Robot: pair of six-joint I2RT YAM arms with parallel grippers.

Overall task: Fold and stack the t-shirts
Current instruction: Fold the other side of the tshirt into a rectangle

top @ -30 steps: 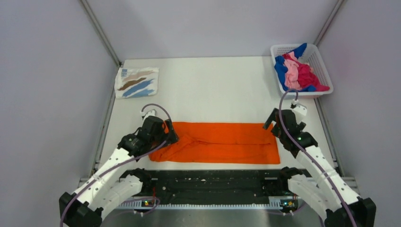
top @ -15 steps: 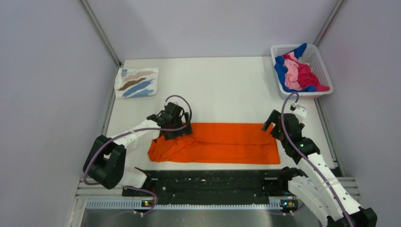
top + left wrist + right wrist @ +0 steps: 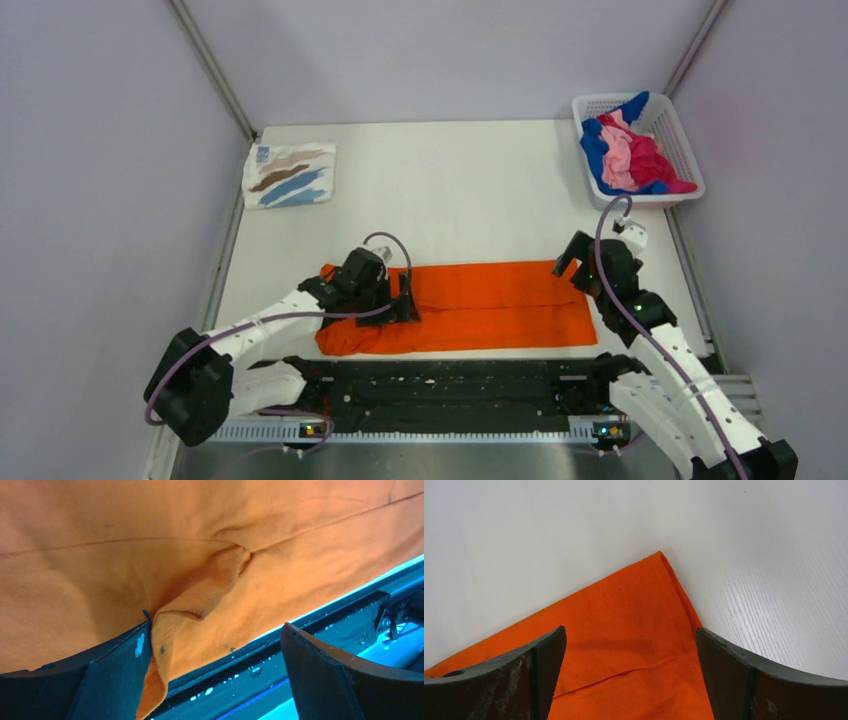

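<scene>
The bright orange t-shirt [image 3: 490, 305] lies as a long folded strip near the table's front edge, its left end bunched. My left gripper [image 3: 405, 300] is over its left part, with jaws wide apart. In the left wrist view [image 3: 216, 630] a loose orange fold [image 3: 200, 600] hangs against the left finger [image 3: 120, 675], not pinched. My right gripper [image 3: 572, 265] is open above the shirt's far right corner [image 3: 659, 560], with the cloth below between its jaws [image 3: 630, 632]. The white t-shirt with brown and blue streaks [image 3: 290, 175] lies folded at the back left.
A white lattice basket [image 3: 600, 100] at the back right holds blue [image 3: 594, 150], pink [image 3: 620, 152] and magenta [image 3: 655, 160] shirts in a heap. A black rail [image 3: 450, 385] runs along the front edge. Grey walls close in on both sides.
My left arm has swung right along the orange shirt from its left end to a spot over it; the shirt's left end was already bunched and is still in about the same place. The right arm has barely moved.
</scene>
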